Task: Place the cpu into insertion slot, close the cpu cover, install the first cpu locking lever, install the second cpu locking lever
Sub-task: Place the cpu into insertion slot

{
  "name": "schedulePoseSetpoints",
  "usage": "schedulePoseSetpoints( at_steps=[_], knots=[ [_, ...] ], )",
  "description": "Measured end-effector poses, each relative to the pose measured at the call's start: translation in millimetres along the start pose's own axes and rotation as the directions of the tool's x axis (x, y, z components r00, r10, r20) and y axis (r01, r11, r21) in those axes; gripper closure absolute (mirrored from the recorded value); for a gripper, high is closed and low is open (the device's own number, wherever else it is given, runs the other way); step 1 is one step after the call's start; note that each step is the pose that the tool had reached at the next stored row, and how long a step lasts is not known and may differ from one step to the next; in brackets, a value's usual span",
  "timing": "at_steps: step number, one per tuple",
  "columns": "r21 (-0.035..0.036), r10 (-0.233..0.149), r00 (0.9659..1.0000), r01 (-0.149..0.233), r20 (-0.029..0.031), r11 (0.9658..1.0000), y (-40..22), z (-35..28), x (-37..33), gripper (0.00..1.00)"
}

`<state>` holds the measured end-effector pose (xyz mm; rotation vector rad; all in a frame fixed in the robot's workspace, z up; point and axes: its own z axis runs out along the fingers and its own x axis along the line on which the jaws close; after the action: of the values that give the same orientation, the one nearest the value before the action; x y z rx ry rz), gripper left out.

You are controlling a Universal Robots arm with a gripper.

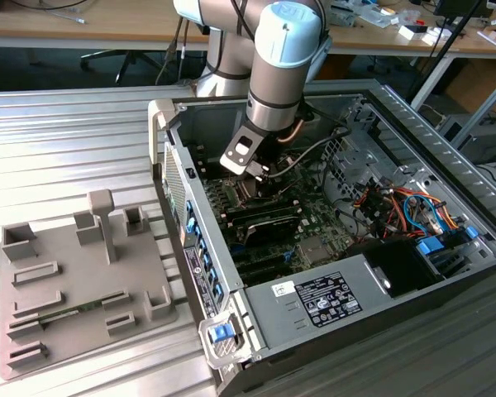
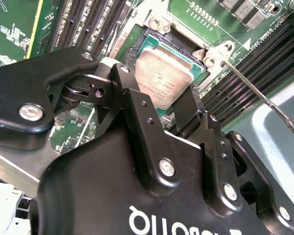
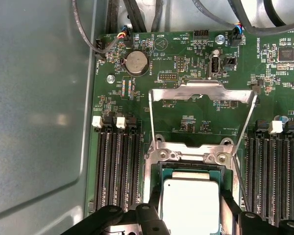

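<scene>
Arm (image 1: 274, 74), grey with a pale-blue joint, reaches steeply into the open metal computer case (image 1: 397, 116), gripper (image 1: 261, 172) low inside. Second wrist view: small square silver-topped cpu (image 2: 164, 73) lies flat in its socket; gripped or freed, cannot tell. First wrist view: thin silvery cpu cover (image 3: 201, 91) stands raised.

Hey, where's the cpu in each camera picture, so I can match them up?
Exterior view: under the gripper, inside the open case.
Second wrist view: the cpu, silvery, just beyond the gripper's black body.
First wrist view: in the socket, beside the raised cpu cover.
Shared landmark: black memory slots flanking the socket.
</scene>
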<state>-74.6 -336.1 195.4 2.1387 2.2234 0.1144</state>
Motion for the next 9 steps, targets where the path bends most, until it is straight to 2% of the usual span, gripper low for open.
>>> schedulePoseSetpoints(
  at_steps=[9],
  knots=[
    [-0.0002,0.0,1.0,0.0,0.0003,1.0,1.1,2.0,-0.1,0.45]
  ],
)
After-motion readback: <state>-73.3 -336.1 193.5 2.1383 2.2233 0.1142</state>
